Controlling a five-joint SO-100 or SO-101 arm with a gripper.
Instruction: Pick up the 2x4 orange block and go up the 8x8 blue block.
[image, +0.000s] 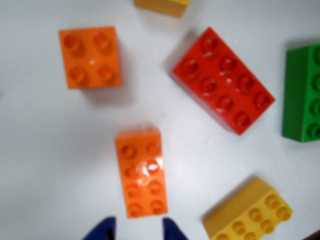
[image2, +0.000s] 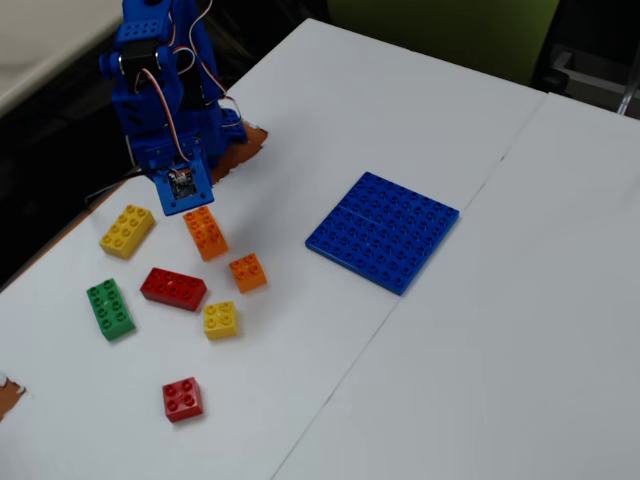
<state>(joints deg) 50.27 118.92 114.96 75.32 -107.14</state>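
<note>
Bricks on white table (image2: 480, 330): seven. Orange 2x4 (image: 141, 172), orange 2x2 (image: 90, 57), red 2x4 (image: 223, 80), red 2x2 (image2: 182, 398), yellow 2x4 (image: 250, 212), yellow 2x2 (image2: 220, 319), green 2x4 (image: 303, 93); one blue baseplate (image2: 383, 229), well apart. Orange 2x4: flat, studs up, long axis running away from gripper (image: 138, 231) in wrist view. Lies just ahead of the parted blue fingertips (image: 102, 229), ungrasped
</note>
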